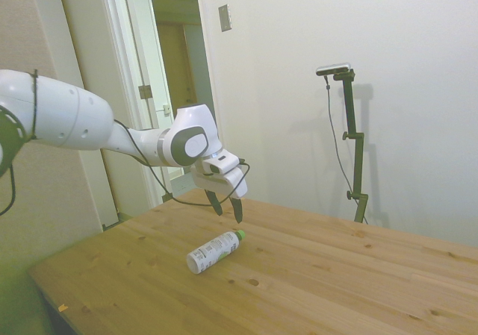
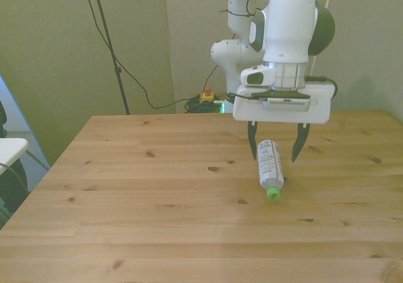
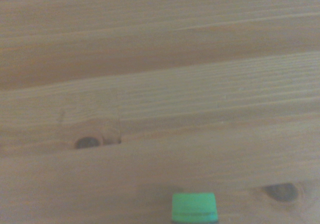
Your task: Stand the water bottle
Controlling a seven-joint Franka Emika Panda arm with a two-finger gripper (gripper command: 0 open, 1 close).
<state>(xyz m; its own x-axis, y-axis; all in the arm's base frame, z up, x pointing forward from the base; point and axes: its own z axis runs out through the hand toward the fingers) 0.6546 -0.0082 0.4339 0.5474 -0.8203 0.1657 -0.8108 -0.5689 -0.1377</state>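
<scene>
Your pincer [image 2: 275, 149] hangs spread just above the water bottle [image 2: 269, 169], which lies on its side on the table [image 2: 126, 188] right of middle in the front view, its long axis running near-far between the fingers, green cap [image 2: 273, 194] at the near end.

Knotty wooden table [image 2: 157, 195], doorway [image 1: 175, 66].

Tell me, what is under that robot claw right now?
The water bottle lies on its side on the wooden table, below the open gripper, green cap pointing away from the robot. Whether anything lies beneath the bottle cannot be seen.
</scene>
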